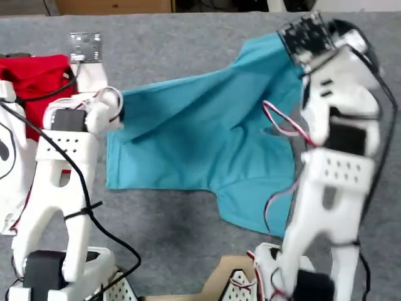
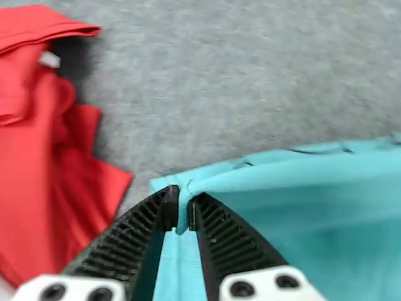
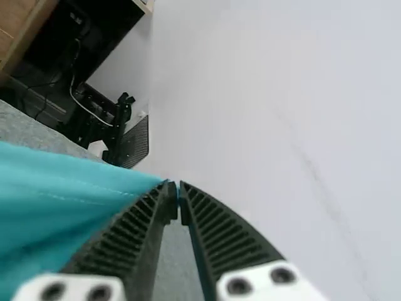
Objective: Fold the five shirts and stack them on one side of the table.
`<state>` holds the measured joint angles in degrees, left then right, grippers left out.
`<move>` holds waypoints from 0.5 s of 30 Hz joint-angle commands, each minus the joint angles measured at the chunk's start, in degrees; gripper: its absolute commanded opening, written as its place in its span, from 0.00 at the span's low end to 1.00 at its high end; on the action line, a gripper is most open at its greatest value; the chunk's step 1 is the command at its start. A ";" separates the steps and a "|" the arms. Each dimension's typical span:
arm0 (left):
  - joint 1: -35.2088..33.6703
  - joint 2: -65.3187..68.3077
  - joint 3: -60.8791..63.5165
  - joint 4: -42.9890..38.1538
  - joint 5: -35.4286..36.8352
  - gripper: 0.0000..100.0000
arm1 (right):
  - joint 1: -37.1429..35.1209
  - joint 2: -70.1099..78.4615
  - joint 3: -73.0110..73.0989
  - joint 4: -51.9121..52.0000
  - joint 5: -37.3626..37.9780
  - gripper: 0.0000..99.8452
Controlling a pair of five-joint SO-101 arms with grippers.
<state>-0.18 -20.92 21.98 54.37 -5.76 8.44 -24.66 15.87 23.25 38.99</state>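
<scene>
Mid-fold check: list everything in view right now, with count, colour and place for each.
teal short-sleeved cloth shirt: one, teal, spread across the middle of the table
crumpled red cloth shirt: one, red, far left of the table
white cloth with dark print: one, white, left edge beside the left arm; cannot tell if it is a shirt
small square camera board: one, silver, mounted on the left arm
flat brown cardboard piece: one, brown, near edge between the arm bases
grey felt table cover: one, grey, under everything
left gripper: one, black fingers, shut on the teal shirt's left edge
right gripper: one, black fingers, shut on the teal shirt's far right corner
</scene>
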 commanded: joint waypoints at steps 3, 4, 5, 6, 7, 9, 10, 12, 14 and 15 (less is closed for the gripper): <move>1.49 -1.89 -1.58 -2.81 0.53 0.02 | -1.63 14.29 -14.55 -5.19 -2.29 0.00; 1.32 -1.89 -1.49 -3.52 0.53 0.02 | -1.45 16.84 -17.54 -3.96 -3.60 0.00; 1.23 -1.89 -1.05 -4.31 0.53 0.02 | -1.45 19.21 -20.62 -2.02 -4.75 0.00; 1.23 -1.89 -0.70 -5.27 0.53 0.02 | -1.45 21.32 -23.60 0.62 -5.54 0.00; 1.14 -1.89 -0.26 -6.33 0.53 0.02 | -1.54 23.25 -26.51 3.69 -6.42 0.00; 1.14 -1.89 0.26 -8.35 0.53 0.02 | -1.71 26.77 -32.57 9.23 -9.14 0.00; 1.14 -1.89 0.09 -8.97 0.53 0.02 | -1.71 28.62 -35.47 11.78 -10.81 0.00; 1.14 -1.89 -0.44 -9.49 0.53 0.02 | -1.80 33.27 -40.92 16.62 -13.10 0.00; 1.14 -1.89 -1.85 -9.14 0.53 0.02 | -0.75 38.81 -46.20 21.89 -15.21 0.00; 1.14 -1.89 -2.29 -9.14 0.53 0.02 | 0.13 41.63 -48.75 25.05 -17.14 0.00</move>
<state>0.88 -20.92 22.59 46.11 -5.49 7.65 11.21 -23.60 41.36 25.89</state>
